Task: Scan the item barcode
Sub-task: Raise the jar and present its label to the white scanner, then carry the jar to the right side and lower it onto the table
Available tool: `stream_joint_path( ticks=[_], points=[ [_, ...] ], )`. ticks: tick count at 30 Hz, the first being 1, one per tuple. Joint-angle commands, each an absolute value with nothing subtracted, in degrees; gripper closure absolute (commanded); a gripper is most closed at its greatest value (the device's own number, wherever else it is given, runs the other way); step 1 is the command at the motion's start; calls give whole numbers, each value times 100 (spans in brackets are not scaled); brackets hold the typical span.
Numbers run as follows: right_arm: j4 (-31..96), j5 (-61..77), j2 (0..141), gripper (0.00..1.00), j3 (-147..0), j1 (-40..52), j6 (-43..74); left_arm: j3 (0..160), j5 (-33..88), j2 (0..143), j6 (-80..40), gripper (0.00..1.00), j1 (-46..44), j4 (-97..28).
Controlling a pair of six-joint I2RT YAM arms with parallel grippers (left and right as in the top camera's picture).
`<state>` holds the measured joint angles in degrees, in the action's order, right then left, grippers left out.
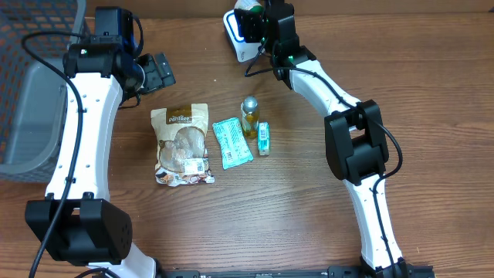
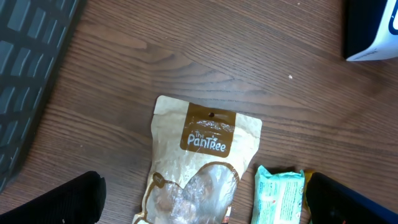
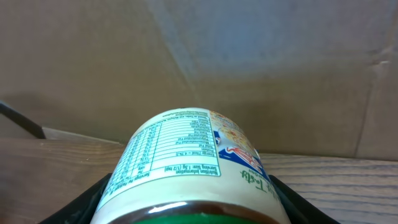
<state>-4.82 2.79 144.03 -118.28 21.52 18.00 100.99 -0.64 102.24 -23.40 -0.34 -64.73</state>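
Note:
A jar (image 3: 186,168) with a white nutrition label and a green lid lies on its side between the black fingers of my right gripper (image 3: 189,211), which is shut on it. In the overhead view that gripper (image 1: 258,27) holds the jar at the table's far edge, right beside the white and blue scanner (image 1: 234,35). No barcode shows on the label face that I see. My left gripper (image 1: 160,73) hangs wide open and holds nothing, above the top of a Pantree pouch (image 2: 205,162). The scanner's corner (image 2: 373,31) shows in the left wrist view.
On the table lie the Pantree pouch (image 1: 184,144), a teal packet (image 1: 231,142), a small bottle of yellow liquid (image 1: 249,116) and a small green box (image 1: 264,139). A grey mesh basket (image 1: 31,116) stands at the left edge. A cardboard wall rises behind the table.

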Motion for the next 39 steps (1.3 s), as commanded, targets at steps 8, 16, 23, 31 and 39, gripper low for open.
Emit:
stream_joint_path(
  ticks=[8, 16, 23, 31, 39],
  points=[
    [-582, 550, 14016, 96, -11922, 2202, 1782, 10204, -58, 10160, -2268, 0, -40, -6469],
    [906, 657, 12809, 96, -11922, 2176, 1601, 10204, -58, 10160, -2270, 0, -40, -6469],
    [4042, 652, 11799, 95, -11922, 1903, 1647, 10204, -58, 10160, -2268, 0, -40, -6469],
    [7673, 650, 11577, 93, -11872, 1308, 1647, 10204, -58, 10160, -2268, 0, -40, -6469],
    [8103, 486, 11585, 91, -10503, 860, 1859, 10204, -58, 10160, -2268, 0, -40, -6469]
  ],
)
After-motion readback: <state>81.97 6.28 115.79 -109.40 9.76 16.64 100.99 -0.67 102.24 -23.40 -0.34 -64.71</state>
